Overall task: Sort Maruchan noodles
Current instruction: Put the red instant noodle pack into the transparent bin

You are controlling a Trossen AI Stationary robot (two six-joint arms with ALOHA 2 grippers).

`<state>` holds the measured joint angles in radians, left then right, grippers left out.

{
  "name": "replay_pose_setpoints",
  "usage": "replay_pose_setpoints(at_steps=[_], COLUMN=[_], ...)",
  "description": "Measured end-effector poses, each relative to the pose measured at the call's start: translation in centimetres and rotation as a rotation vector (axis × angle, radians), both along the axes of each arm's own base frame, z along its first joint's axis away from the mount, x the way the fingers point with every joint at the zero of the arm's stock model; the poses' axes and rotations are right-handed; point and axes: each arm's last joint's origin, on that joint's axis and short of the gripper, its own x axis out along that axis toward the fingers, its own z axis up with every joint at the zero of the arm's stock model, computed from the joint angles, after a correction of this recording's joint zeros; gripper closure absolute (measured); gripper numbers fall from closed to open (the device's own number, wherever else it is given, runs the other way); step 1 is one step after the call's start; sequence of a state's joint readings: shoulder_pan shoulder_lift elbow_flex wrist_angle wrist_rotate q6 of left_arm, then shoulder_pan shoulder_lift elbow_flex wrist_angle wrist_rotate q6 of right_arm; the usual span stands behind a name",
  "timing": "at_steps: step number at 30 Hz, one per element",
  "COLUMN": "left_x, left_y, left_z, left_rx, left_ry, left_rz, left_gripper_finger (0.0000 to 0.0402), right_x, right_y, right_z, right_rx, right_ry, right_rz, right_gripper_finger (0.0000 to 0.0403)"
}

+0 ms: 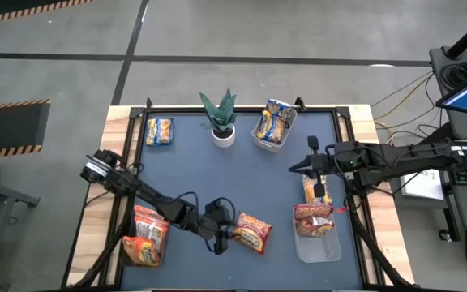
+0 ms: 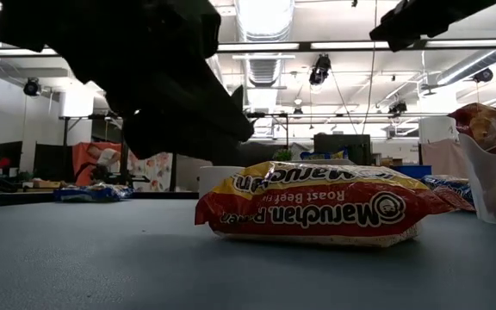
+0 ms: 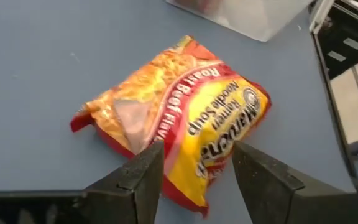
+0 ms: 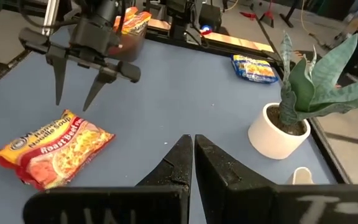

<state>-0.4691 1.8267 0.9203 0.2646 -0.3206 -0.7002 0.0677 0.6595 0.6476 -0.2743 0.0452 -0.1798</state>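
One red-and-yellow plastic roast-beef ramen packet (image 1: 251, 233) lay flat | your left gripper (image 1: 224, 236) hung released above it — slick wrapper could've slipped | right gripper (image 1: 297, 166) clenched, empty.

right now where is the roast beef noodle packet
In the high view the roast beef packet lies flat on the mat near the front edge, just right of the open left gripper, with the clear bin further to its right.

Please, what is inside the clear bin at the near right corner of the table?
The clear bin holds red-and-orange noodle packets piled at its far end. How many lie beneath the top ones cannot be seen. The bin's near part looks empty.
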Motion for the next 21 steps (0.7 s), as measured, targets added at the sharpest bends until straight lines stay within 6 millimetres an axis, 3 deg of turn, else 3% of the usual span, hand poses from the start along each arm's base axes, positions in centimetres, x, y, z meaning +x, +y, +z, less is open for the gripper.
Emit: replay_pose_setpoints(at_steps=[7,15,21], left_x=[-0.3,-0.1,0.4], left_y=[-0.7,-1.5,-1.8], left_z=[0.0,-2.0,-3.0], left_rx=[-0.031,-0.059,-0.052], left_ry=[0.004,0.058,0.087], left_rz=[0.003,0.024,0.002], left_gripper_finger=[0.0239,0.0250,0.0291], right_x=[0.3,0.8,1.2], right_y=[0.0,0.1,0.1], right_z=[-0.3,-0.6,-0.6], right_rx=[0.019,0.018,0.018], right_ry=[0.020,0.038,0.025], right_rz=[-0.008,-0.008,-0.008], right_gripper_finger=[0.0394,0.0394,0.0394])
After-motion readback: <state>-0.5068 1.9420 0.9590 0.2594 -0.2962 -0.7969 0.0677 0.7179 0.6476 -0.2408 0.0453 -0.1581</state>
